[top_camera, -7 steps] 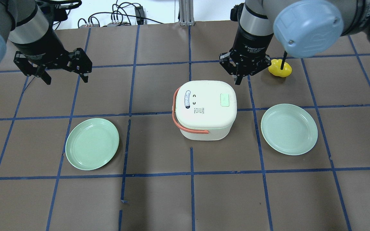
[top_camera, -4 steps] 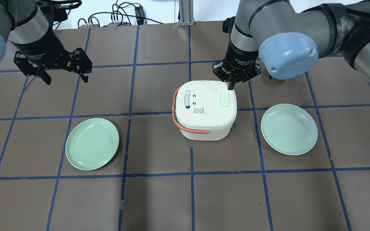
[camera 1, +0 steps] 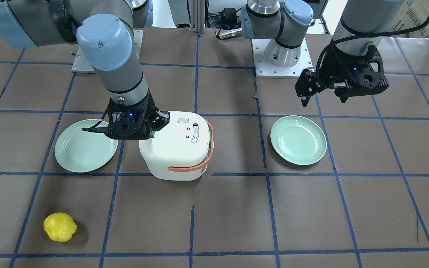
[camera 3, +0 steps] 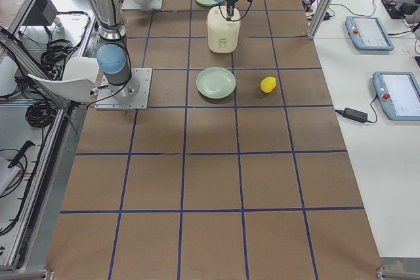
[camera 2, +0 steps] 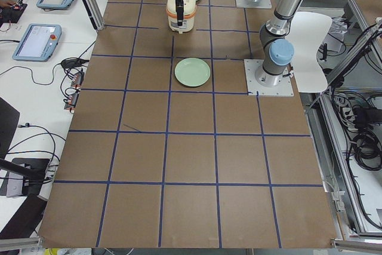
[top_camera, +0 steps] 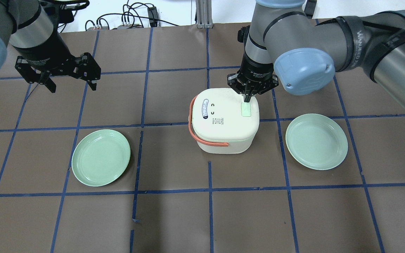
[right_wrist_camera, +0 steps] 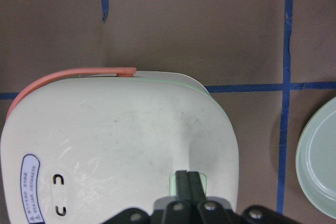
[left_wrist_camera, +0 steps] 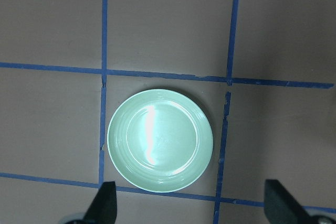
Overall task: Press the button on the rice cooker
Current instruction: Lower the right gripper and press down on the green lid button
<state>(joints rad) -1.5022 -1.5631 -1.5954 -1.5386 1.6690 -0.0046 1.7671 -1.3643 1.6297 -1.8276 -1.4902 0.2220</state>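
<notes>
The white rice cooker (top_camera: 223, 121) with an orange handle stands mid-table. Its pale green button (top_camera: 246, 110) is on the lid's right side. My right gripper (top_camera: 246, 99) is shut and points straight down, with its fingertips at the button's far end. In the right wrist view the shut fingers (right_wrist_camera: 188, 179) cover the middle of the button (right_wrist_camera: 172, 184). I cannot tell whether they press it. The front view shows the right gripper (camera 1: 152, 131) at the edge of the cooker's (camera 1: 175, 149) lid. My left gripper (top_camera: 73, 87) is open and empty, high over the table's far left.
A green plate (top_camera: 101, 157) lies left of the cooker and another (top_camera: 316, 141) lies right of it. The left wrist view looks down on the left plate (left_wrist_camera: 160, 140). A yellow object (camera 1: 60, 227) lies on the operators' side, beyond the right plate.
My right gripper has moved from beyond the cooker's far right corner leftward and nearer, onto the button. The right arm now hides the yellow object in the top view. The left arm has not moved.
</notes>
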